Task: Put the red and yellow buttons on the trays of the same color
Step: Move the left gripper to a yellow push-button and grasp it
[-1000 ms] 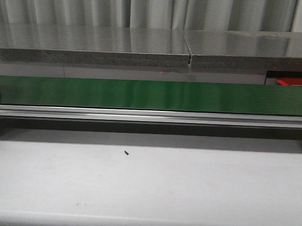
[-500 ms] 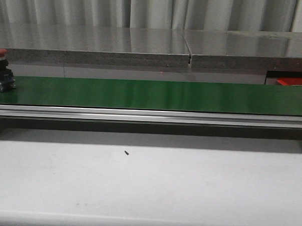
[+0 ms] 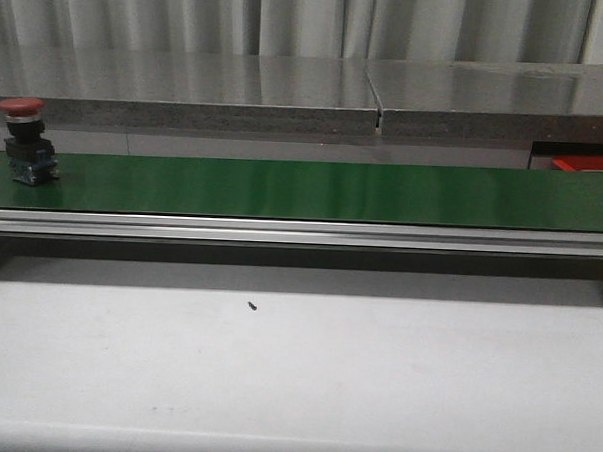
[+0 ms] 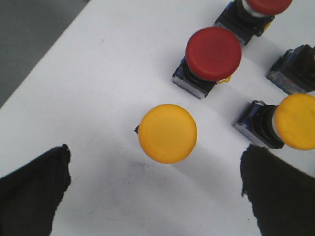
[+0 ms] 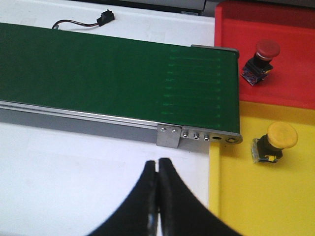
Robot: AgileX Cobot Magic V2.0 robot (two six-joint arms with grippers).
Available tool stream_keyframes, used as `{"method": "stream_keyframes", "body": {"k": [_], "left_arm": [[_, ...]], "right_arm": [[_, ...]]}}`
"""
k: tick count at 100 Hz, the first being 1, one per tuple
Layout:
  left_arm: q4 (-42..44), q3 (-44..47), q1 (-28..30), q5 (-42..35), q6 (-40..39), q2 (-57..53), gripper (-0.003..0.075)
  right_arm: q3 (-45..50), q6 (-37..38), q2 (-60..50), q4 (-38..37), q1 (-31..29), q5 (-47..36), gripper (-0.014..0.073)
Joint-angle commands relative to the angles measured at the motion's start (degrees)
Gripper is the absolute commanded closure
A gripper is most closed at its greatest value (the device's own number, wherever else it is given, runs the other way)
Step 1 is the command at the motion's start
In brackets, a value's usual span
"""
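Note:
A red button (image 3: 23, 139) on a dark base rides the far left end of the green belt (image 3: 313, 189). In the left wrist view my left gripper (image 4: 155, 196) is open above a white table, a yellow button (image 4: 168, 133) just ahead of its fingertips. Beyond that stand a red button (image 4: 213, 53) and another yellow button (image 4: 297, 121). My right gripper (image 5: 158, 169) is shut and empty, near the belt's end. The red tray (image 5: 290, 78) holds a red button (image 5: 266, 51). The yellow tray (image 5: 256, 196) holds a yellow button (image 5: 280, 137).
A sliver of the red tray (image 3: 589, 164) shows behind the belt at the right in the front view. A tiny black speck (image 3: 251, 306) lies on the table before the belt. A small wired connector (image 5: 104, 17) lies beyond the belt (image 5: 118, 78).
A red button has come into view at the belt's left end and travelled a little to the right. My left gripper has moved sideways and down.

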Motion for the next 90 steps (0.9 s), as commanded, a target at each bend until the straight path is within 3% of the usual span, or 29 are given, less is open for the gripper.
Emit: {"method": "stream_keyframes", "body": {"k": [1, 54, 90], "left_arm": [[-0.7, -1.8, 0.12, -3.48, 0.33, -1.25, 0.005], [-0.7, -2.26, 0.12, -9.08, 0.4, 3.23, 0.0064], [-0.94, -2.88, 0.12, -9.45, 0.4, 3.23, 0.0343]], "right_arm": [[-1.47, -0.51, -0.36, 1.0, 0.01, -3.47, 0.071], [-1.47, -0.51, -0.36, 1.0, 0.01, -3.47, 0.071], [-1.47, -0.51, -0.36, 1.0, 0.01, -3.47, 0.071]]}}
